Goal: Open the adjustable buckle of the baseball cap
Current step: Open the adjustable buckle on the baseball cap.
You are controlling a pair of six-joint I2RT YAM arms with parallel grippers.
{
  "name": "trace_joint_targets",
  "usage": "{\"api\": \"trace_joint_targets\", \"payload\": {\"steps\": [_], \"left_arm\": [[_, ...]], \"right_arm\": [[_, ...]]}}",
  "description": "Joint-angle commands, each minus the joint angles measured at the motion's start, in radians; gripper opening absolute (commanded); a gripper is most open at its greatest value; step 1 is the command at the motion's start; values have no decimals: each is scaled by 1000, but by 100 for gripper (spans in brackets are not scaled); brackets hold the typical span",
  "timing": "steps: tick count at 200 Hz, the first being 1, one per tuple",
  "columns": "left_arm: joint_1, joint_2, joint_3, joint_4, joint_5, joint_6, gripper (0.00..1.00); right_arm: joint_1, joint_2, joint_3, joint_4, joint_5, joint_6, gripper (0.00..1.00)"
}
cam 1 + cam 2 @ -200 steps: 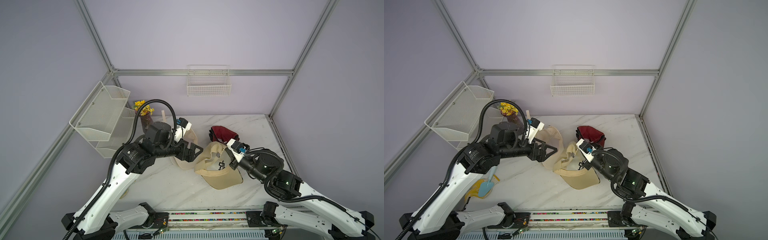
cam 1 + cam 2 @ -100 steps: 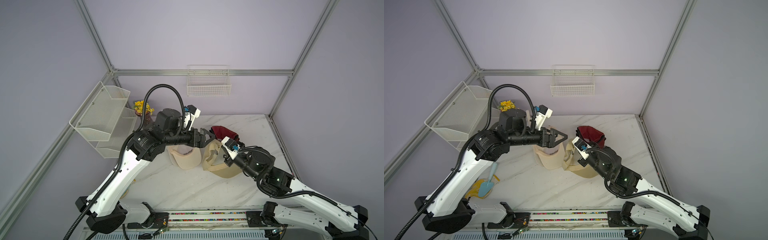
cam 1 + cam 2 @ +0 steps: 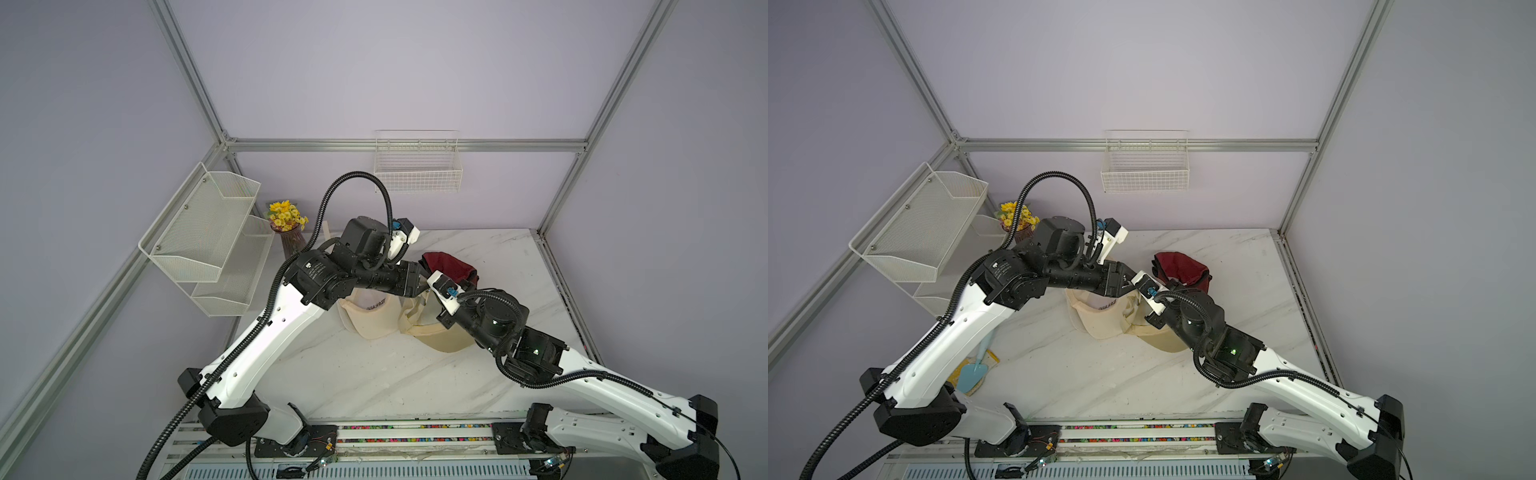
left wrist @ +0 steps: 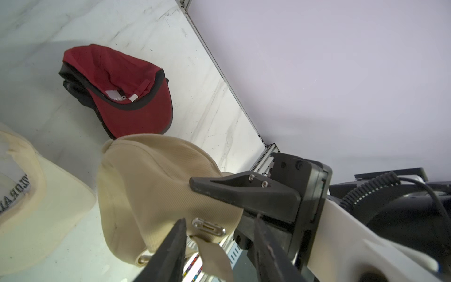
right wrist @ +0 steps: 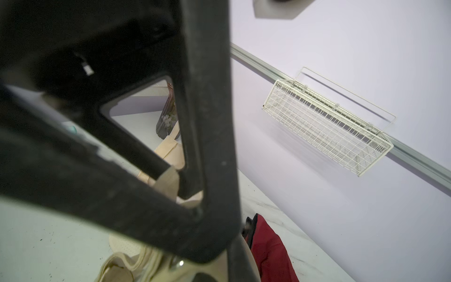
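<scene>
**Fig. Two-arm approach to a cap buckle.** The beige corduroy baseball cap point(image 4: 151, 185) is held near the middle of the white marble tabletop point(image 4: 207, 102), between the two arms. Whether its brim rests on the table cannot be told. The right gripper point(image 4: 202, 193) is clamped on the fabric at the back rim of the crown, just beside the small silver metal slide buckle point(image 4: 208, 225). The left gripper point(image 4: 219, 219) has its jaws partly apart, astride the buckle and the loose beige strap tail point(image 4: 214, 258). Nothing is pinched between them, and contact with the strap cannot be told.

**Handling (judged).** The cap is light, soft and limp and folds wherever it is unsupported, so the clamp beside the buckle serves as the anchor. The buckle is small, hard and probably slippery. The strap tail offers the surer hold.

**Count.**
- Caps, three:
  - the held beige one;
  - one cream cap with dark stitched lettering point(image 4: 36, 202) lying to its left;
  - one red cap with black trim point(image 4: 127, 97) farther off, to the right.
- Metal buckles in view, one.
- Grippers, two.
- Far wall: one white wire basket point(image 3: 417, 174).
- Left: one white two-tier mesh shelf point(image 3: 208, 232) and one vase of yellow flowers point(image 3: 286, 216).
</scene>
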Motion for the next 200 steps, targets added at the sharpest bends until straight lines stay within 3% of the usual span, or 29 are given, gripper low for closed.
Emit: {"api": "trace_joint_targets", "payload": {"steps": [1, 27, 53, 102, 200], "left_arm": [[-7, -12, 48, -16, -5, 15, 36], [-9, -10, 43, -18, -14, 19, 26], [-11, -11, 42, -20, -10, 21, 0], [-14, -31, 10, -19, -31, 40, 0], [-54, -117, -222, 87, -78, 45, 0]], "right_arm": [[8, -8, 38, 62, 21, -17, 0], [11, -8, 48, 62, 22, -17, 0], [12, -7, 56, 64, 30, -16, 0], [12, -13, 80, 92, 60, -7, 0], [11, 74, 283, 124, 123, 0, 0]]}}
